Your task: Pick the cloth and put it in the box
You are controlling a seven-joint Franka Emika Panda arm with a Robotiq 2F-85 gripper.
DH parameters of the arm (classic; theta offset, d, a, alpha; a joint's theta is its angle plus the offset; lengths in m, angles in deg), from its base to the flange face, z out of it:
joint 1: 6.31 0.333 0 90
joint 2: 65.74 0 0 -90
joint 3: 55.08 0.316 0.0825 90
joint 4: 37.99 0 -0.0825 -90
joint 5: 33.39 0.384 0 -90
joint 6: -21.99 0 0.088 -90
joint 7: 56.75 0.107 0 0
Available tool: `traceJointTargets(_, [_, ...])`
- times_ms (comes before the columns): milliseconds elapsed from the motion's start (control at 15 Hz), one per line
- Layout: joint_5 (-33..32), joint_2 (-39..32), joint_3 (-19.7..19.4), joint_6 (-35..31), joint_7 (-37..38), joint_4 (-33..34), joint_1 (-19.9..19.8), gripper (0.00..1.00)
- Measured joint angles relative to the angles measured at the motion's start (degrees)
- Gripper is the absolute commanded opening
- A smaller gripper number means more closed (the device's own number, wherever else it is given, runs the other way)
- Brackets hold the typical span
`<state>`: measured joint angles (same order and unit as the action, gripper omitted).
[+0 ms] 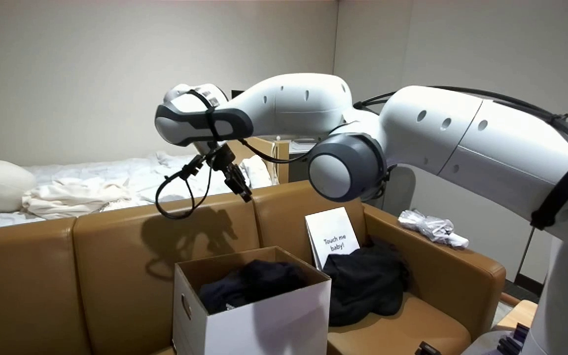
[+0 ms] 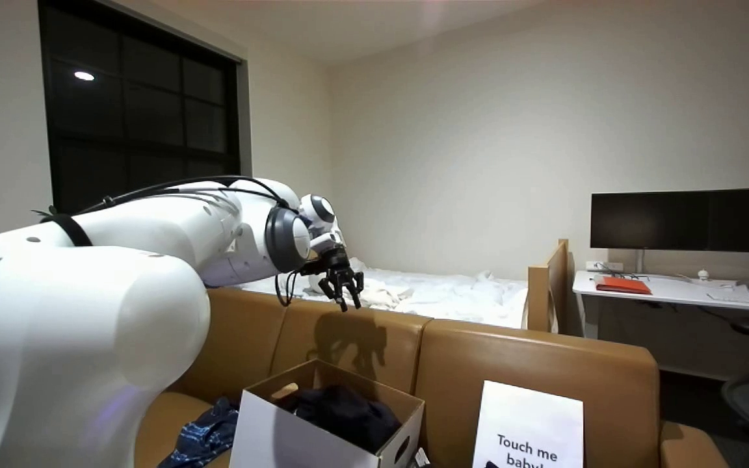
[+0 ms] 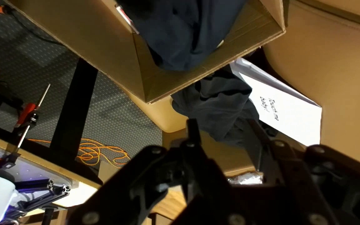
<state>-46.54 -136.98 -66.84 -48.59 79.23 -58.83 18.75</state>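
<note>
The white cardboard box (image 1: 230,335) stands open on the brown sofa; it also shows in an exterior view (image 2: 303,439) and the wrist view (image 3: 83,34). A dark navy cloth (image 1: 259,281) lies bunched inside it and shows in the wrist view (image 3: 186,34). A black cloth (image 1: 368,286) lies crumpled on the seat beside the box, also in the wrist view (image 3: 220,103). A blue patterned cloth (image 2: 202,435) lies on the box's opposite side. My gripper (image 1: 244,195) is open and empty, above the box near the backrest; its fingers stand apart in the wrist view (image 3: 223,123).
A white "Touch me baby!" sign (image 1: 333,234) leans on the backrest behind the black cloth. Clear plastic wrapping (image 1: 432,228) lies on the sofa (image 1: 22,276) armrest. A bed with white bedding (image 2: 459,299) is behind the sofa. A desk (image 2: 673,286) with monitors stands farther back.
</note>
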Motion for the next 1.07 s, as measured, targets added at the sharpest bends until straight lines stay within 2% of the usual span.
traceJointTargets(200, [-1.0,0.6,-1.2,0.1,0.7,0.6,-1.5,0.93])
traceJointTargets(333, [-2.5,1.7,-2.1,0.1,-0.8,0.7,-2.8,1.0])
traceJointTargets(533, [-4.1,5.2,-3.4,0.1,-3.8,1.1,-5.6,1.0])
traceJointTargets(733, [-3.8,10.4,-2.9,1.6,-6.8,1.2,-10.0,1.0])
traceJointTargets(867, [-2.3,13.6,-2.0,3.6,-8.3,1.2,-13.9,1.0])
traceJointTargets(1067, [1.9,17.5,-0.3,5.9,-8.5,1.2,-21.8,1.0])
